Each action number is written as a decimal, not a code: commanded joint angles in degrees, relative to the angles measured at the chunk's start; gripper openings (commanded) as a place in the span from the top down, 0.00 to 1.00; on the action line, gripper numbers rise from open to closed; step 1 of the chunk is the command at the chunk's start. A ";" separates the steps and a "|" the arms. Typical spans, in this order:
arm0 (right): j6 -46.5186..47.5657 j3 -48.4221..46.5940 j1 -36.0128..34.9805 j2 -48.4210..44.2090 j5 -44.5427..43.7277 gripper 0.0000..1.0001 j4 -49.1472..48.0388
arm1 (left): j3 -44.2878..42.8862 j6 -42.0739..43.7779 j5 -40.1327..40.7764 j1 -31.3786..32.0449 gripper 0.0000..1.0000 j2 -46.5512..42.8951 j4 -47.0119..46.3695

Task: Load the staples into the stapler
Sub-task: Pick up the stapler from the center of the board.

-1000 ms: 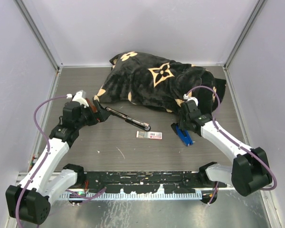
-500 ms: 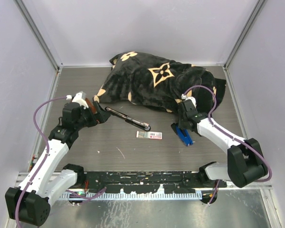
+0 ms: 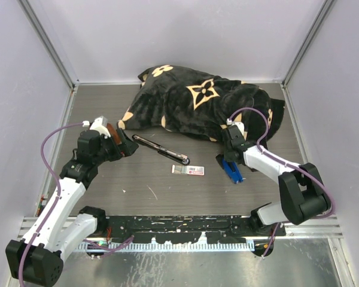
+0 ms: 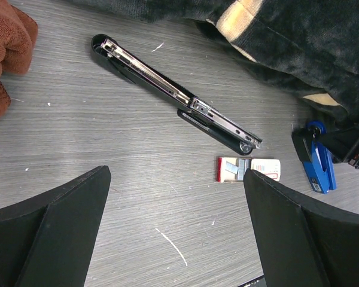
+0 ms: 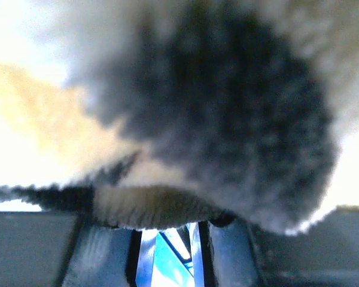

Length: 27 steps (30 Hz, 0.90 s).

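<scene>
Fingers [image 4: 66, 221] of the left gripper [image 4: 176, 179] stand wide apart and hold nothing, hovering over the table [image 4: 107, 131] by the left end of the black stapler [image 4: 173, 89]. The staple box [image 4: 248, 169] lies flat on the table ahead and to that gripper's right, just past the stapler's other end and apart from it. Its grey inner piece [image 4: 233, 168] shows at the end facing the left arm. From above, the box's long axis runs across the table, left to right, while the stapler, folded out flat with its channel up, lies on a diagonal from back-left to front-right. The right gripper [image 3: 229, 158] is nearer the box, but it sits at the blue stapler [image 3: 232, 170] under the blanket [image 3: 197, 101] edge. Its camera is smothered in fur, a sliver of blue shows between its fingers, and whether they grip cannot be told. By my judgement the left arm has the free fingers and the clear sight, so its reach would pass along the stapler to pinch the box across its short width
</scene>
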<state>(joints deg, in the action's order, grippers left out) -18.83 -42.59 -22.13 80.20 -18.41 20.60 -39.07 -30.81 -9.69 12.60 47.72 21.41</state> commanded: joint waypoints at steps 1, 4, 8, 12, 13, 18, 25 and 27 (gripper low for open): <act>0.72 -1.12 0.96 2.22 -1.20 0.71 -3.05 | -0.39 0.33 -0.02 -0.37 0.04 -1.01 -0.75; 0.81 -1.79 1.10 3.13 -0.70 0.71 -3.29 | -0.47 0.31 0.19 -0.41 0.04 -1.02 -0.84; 0.72 -2.26 1.21 4.36 1.72 0.73 -3.55 | -0.48 0.24 0.36 -0.40 0.04 -1.49 -0.76; 0.64 -2.59 1.21 5.63 3.30 0.75 -2.99 | -0.39 0.39 0.58 -0.41 0.03 -1.63 -0.43; 0.57 -2.52 1.13 5.74 3.50 0.75 -2.82 | -0.39 0.34 0.48 -0.41 0.03 -1.66 -0.33; 0.04 -1.97 1.13 6.07 4.98 0.85 -2.33 | -0.18 0.30 0.46 -0.38 0.03 -2.08 -0.16; -2.15 -0.28 1.00 -0.71 10.41 1.00 0.98 | -0.28 0.30 0.47 -0.39 0.03 -2.76 0.30; -2.96 0.22 0.90 -3.81 11.35 0.99 2.68 | -0.22 0.31 0.46 -0.41 0.02 -2.86 0.32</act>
<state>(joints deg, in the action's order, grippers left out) -19.84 -42.96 -21.08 82.52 -11.27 19.33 -39.07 -30.81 -9.26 12.58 46.15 22.22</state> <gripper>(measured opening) 0.161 0.973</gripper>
